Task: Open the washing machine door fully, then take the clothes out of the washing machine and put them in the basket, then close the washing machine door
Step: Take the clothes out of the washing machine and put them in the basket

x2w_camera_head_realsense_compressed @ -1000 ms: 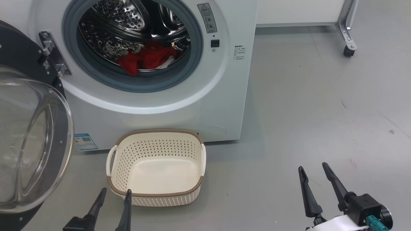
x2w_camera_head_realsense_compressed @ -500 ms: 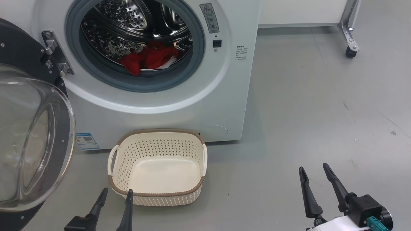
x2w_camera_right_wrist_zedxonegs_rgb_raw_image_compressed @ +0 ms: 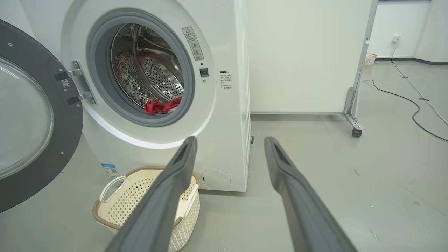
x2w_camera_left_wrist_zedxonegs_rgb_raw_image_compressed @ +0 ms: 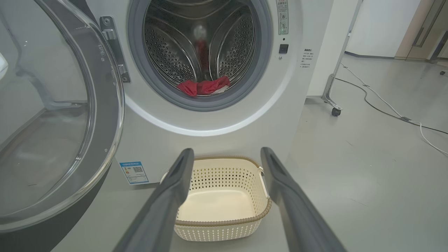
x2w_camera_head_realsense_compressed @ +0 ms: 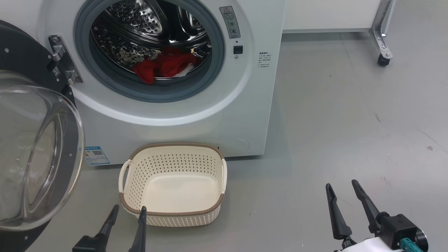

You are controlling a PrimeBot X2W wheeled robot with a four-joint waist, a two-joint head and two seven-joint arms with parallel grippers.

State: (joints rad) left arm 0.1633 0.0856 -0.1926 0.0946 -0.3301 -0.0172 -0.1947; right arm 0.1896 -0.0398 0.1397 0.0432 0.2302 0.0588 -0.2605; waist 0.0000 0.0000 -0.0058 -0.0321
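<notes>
At the far left I am looking at the washing machine door (x2w_camera_head_realsense_compressed: pixel 33 154), hanging swung wide open; its glossy black rim is framing a bulging clear glass bowl, and a steel hinge (x2w_camera_head_realsense_compressed: pixel 64 61) is tying it to the washing machine (x2w_camera_head_realsense_compressed: pixel 168 115). A small blue sticker (x2w_camera_head_realsense_compressed: pixel 97 155) is showing low on the white front. My left gripper (x2w_camera_head_realsense_compressed: pixel 129 208) is hovering just right of the door, its two long dark fingers spread and grasping nothing, the tips lying at the near rim of the basket (x2w_camera_head_realsense_compressed: pixel 175 145). That basket is sitting on the smooth grey floor (x2w_camera_head_realsense_compressed: pixel 332 122) just before the machine; it is cream perforated plastic, rounded, with a brown woven-look rim and side handles, its bottom showing bare. Above it a grey rubber seal (x2w_camera_head_realsense_compressed: pixel 115 84) is ringing the perforated steel drum (x2w_camera_head_realsense_compressed: pixel 140 21); the clothes (x2w_camera_head_realsense_compressed: pixel 164 66), crumpled red fabric, are lying at the drum's front bottom. My right gripper (x2w_camera_head_realsense_compressed: pixel 341 184) is likewise spread and released, over the floor, well apart from the machine; far right, a metal leg is standing on a caster (x2w_camera_head_realsense_compressed: pixel 383 59).
</notes>
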